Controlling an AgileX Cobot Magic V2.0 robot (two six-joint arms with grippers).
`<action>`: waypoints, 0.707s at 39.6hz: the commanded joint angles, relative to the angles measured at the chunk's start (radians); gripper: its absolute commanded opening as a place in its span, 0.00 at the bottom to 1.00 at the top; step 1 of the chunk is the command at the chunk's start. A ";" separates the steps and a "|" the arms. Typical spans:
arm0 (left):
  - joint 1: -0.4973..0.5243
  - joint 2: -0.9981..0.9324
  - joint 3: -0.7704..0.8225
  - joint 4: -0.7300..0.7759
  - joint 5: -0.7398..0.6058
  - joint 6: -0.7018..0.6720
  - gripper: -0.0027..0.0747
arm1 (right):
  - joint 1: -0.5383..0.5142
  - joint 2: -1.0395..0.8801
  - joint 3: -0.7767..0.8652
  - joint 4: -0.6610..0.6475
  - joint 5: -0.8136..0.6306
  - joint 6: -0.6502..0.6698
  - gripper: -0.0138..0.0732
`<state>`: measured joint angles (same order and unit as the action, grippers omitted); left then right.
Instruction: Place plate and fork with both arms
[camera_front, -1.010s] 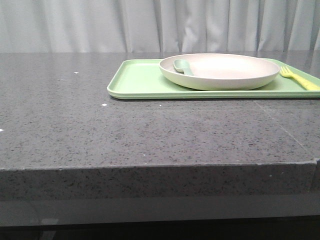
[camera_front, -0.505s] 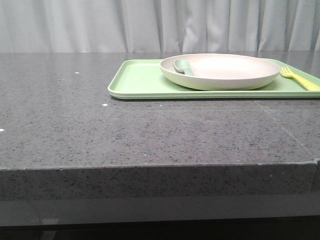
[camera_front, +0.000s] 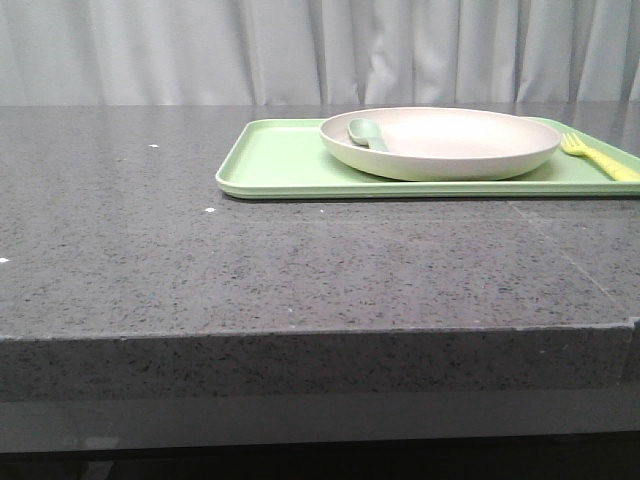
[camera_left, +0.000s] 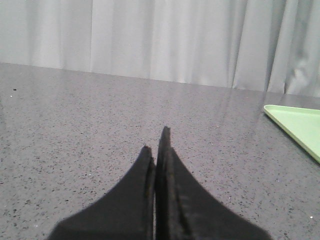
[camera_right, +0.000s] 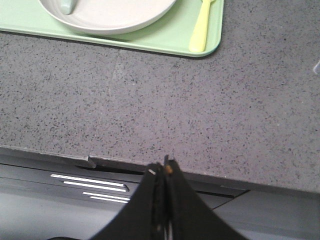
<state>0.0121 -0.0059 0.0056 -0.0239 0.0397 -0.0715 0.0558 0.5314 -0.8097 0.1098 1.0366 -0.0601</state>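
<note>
The cream plate (camera_front: 440, 142) lies on the light-green tray (camera_front: 280, 160) at the back right of the table; it also shows in the right wrist view (camera_right: 107, 15). The yellow fork (camera_front: 600, 158) lies on the tray to the right of the plate, also in the right wrist view (camera_right: 200, 30). My left gripper (camera_left: 156, 142) is shut and empty over bare tabletop, left of the tray's corner (camera_left: 300, 125). My right gripper (camera_right: 162, 167) is shut and empty at the table's front edge, well short of the tray. Neither gripper shows in the front view.
A sage-green spoon (camera_front: 365, 133) rests in the plate at its left side, partly seen in the right wrist view (camera_right: 67, 6). The grey speckled table (camera_front: 300, 260) ends in a thick front edge. A white curtain (camera_front: 300, 50) hangs behind.
</note>
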 joint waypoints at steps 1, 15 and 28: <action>-0.005 -0.021 0.004 -0.007 -0.081 -0.001 0.01 | -0.005 -0.028 0.026 -0.005 -0.097 0.000 0.08; -0.005 -0.021 0.004 -0.007 -0.081 -0.001 0.01 | -0.032 -0.434 0.580 -0.038 -0.733 -0.006 0.08; -0.005 -0.021 0.004 -0.007 -0.081 -0.001 0.01 | -0.053 -0.561 0.826 -0.038 -1.009 -0.006 0.08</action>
<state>0.0121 -0.0059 0.0056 -0.0239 0.0397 -0.0715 0.0131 -0.0104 0.0145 0.0825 0.1903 -0.0601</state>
